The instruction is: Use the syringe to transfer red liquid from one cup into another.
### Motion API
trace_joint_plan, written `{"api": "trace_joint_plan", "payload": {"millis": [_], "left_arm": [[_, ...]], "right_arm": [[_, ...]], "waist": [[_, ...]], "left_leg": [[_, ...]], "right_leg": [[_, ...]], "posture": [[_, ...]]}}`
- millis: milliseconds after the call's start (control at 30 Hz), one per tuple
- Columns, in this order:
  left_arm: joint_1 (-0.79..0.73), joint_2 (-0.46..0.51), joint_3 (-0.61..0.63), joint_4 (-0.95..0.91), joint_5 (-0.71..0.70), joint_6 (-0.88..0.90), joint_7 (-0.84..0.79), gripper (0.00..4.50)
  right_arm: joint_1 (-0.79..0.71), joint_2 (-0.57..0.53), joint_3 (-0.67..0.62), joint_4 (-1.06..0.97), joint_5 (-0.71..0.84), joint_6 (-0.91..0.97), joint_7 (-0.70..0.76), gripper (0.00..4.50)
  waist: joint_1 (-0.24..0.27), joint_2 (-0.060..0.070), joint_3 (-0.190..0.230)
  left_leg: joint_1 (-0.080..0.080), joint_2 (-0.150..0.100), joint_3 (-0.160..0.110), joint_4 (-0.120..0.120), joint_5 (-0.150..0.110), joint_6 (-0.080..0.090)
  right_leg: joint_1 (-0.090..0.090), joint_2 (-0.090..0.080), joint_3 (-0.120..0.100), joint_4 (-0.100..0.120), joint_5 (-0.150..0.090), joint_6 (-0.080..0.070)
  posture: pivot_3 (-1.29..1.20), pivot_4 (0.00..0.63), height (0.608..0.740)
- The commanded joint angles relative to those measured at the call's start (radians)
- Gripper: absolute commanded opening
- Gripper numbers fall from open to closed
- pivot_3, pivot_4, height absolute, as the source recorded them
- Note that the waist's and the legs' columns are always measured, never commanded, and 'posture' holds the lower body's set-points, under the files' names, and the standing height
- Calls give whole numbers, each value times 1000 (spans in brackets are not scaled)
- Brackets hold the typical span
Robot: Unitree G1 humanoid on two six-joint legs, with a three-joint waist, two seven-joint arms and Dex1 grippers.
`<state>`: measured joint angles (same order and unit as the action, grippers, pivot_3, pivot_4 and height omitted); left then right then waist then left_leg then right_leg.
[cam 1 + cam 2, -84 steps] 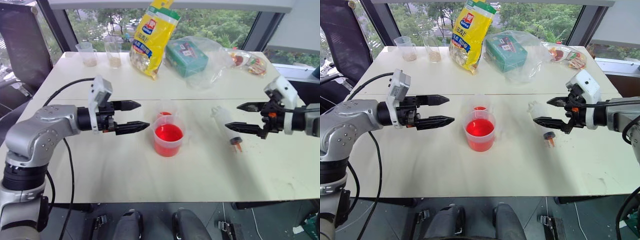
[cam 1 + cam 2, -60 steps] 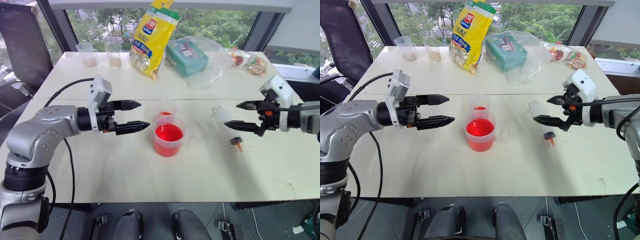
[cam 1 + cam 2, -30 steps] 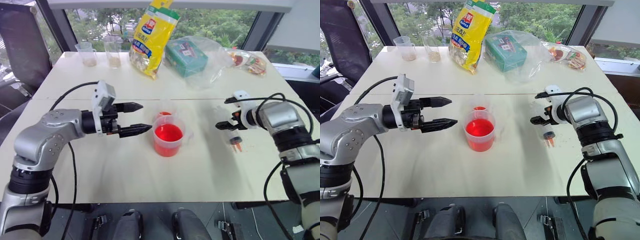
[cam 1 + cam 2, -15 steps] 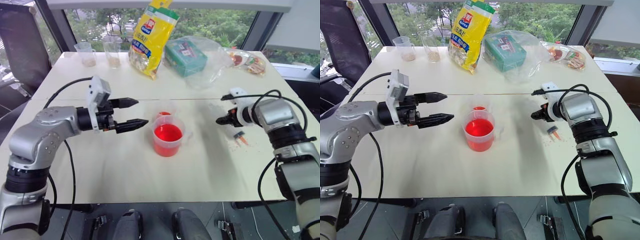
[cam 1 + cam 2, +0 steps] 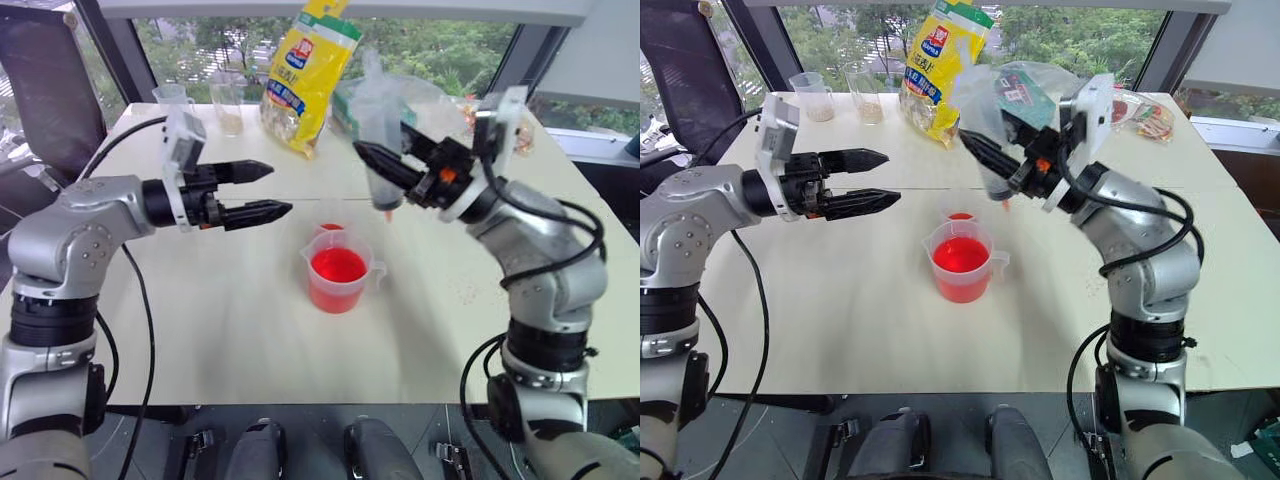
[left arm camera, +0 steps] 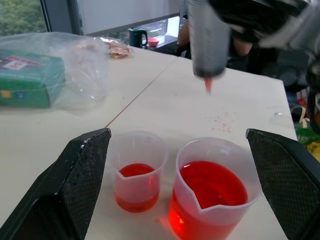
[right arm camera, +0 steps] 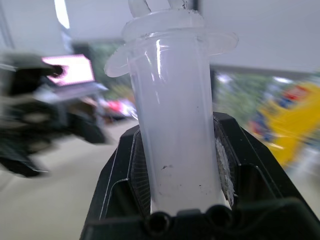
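My right gripper (image 5: 378,140) is shut on the syringe (image 5: 381,135), gripping its clear barrel (image 7: 175,115) and holding it up in the air with the orange-red tip down. The tip (image 6: 208,86) hangs above and to the right of the two cups. The wide spouted beaker (image 5: 338,275) stands mid-table with red liquid (image 6: 212,185) in it. Right behind it is the narrower clear cup (image 5: 330,232), with a little red liquid (image 6: 135,172) at its bottom. My left gripper (image 5: 279,190) is open, pointing level at the cups from their left, apart from them.
A tall yellow bag (image 5: 305,70), a green box in a clear plastic bag (image 5: 1015,90) and two beakers with beige grains (image 5: 178,108) stand along the far edge. A snack packet (image 5: 1145,115) lies at the back right. Red specks (image 6: 220,122) dot the table.
My right gripper has lifted the syringe off the table and swung it up and left, to above and right of the cups, tip down. My left gripper has risen a little.
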<state>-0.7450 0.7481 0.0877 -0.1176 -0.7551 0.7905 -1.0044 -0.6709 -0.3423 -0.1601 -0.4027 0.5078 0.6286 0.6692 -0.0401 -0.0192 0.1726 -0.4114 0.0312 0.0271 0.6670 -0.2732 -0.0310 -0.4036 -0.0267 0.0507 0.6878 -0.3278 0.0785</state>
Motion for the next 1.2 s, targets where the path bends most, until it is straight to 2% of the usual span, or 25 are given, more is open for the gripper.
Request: {"api": "trace_joint_plan", "payload": {"millis": [33, 267, 467, 700, 1200], "left_arm": [[-50, -3, -3, -11, -18, 17, -21, 4500], [-113, -8, -1, -20, -55, 72, -37, 4500], [-128, -10, -7, -36, -81, 106, -45, 4500], [-109, -2, -19, -64, -96, 141, -73, 4500], [-150, -148, -88, 12, -53, 120, -45, 4500]], "right_arm": [[49, 56, 42, -60, 16, -97, -22, 1368], [199, 137, 170, 61, -91, -327, -15, 1368], [278, 156, 233, 175, -156, -466, 4, 1368], [305, 149, 250, 222, -171, -513, 16, 1368], [322, 119, 278, 225, -186, -515, 22, 1368]], "waist": [[-1, 0, 0], [-3, 0, 0], [-4, 0, 0], [-3, 0, 0], [-2, 0, 0]], "left_leg": [[0, 0, 0, 0, 0, 0], [1, 0, 0, 0, 0, 0], [1, 0, 0, 0, 1, -1], [1, 0, 0, 0, 1, -1], [4, 0, 0, 0, 1, -2]], "right_leg": [[0, 0, 0, 0, 0, 0], [0, 1, 0, 1, 0, 0], [0, 1, 0, 1, 0, 0], [0, 1, 0, 1, 0, 0], [3, 2, 0, 2, 0, 0]], "posture": [[0, 150, 740], [0, 150, 740], [0, 150, 740], [0, 150, 740], [0, 150, 740]]}}
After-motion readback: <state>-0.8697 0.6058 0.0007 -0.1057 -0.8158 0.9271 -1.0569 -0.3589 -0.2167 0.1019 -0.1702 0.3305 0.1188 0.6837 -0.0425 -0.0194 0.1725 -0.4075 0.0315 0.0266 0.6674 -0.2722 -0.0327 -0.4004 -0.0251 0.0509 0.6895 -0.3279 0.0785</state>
